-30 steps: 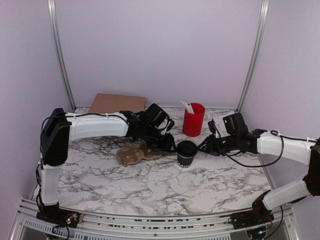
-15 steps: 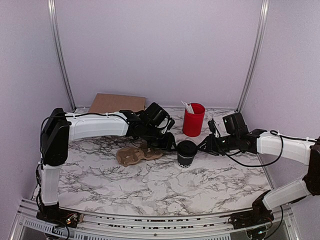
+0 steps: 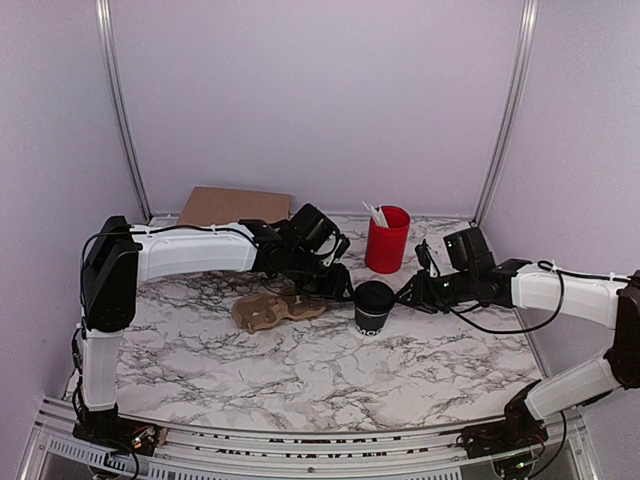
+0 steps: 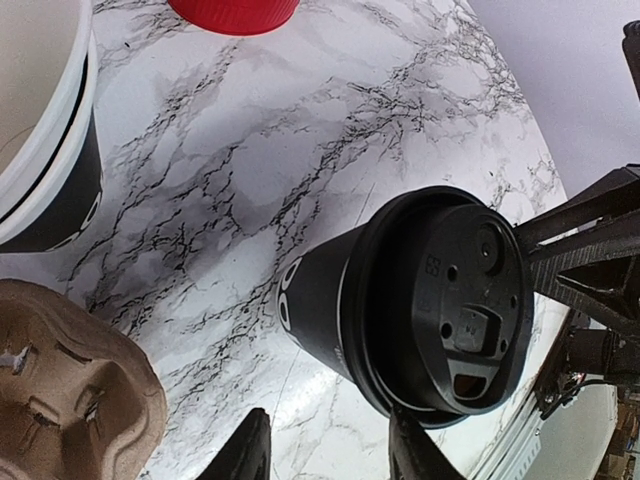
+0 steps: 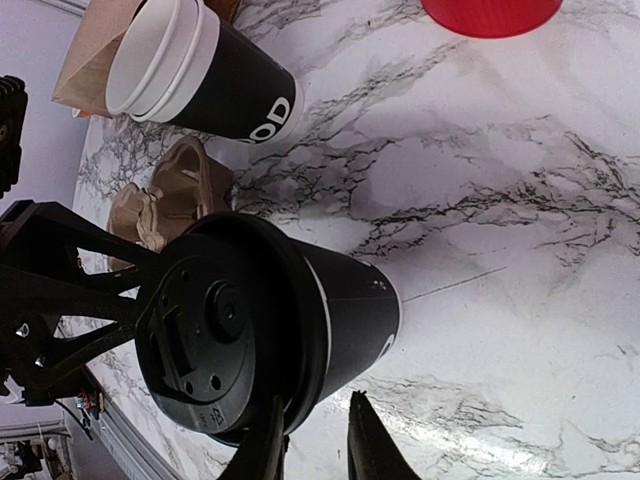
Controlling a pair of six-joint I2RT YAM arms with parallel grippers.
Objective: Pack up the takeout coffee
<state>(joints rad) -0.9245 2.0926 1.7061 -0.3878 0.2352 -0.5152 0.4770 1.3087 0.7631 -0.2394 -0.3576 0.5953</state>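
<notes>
The takeout coffee [image 3: 373,305], a small black cup with white lettering and a black lid, stands upright on the marble table. My left gripper [image 3: 341,290] is just left of it, open and empty. In the left wrist view the lid [image 4: 440,300] lies just above the gripper [image 4: 330,455], and the right fingertip [image 4: 412,450] is close under the lid's rim. My right gripper [image 3: 405,292] is just right of the cup, its jaws a narrow gap apart and empty. In the right wrist view the cup [image 5: 270,330] sits above this gripper [image 5: 315,445].
A brown pulp cup carrier [image 3: 268,310] lies left of the coffee. A stack of lidless white-rimmed black cups [image 5: 200,80] stands behind my left arm. A red cup of utensils [image 3: 387,238] is at the back. A brown paper bag [image 3: 235,207] lies at the back left.
My right wrist has barely moved. The cup and the left arm have not visibly moved.
</notes>
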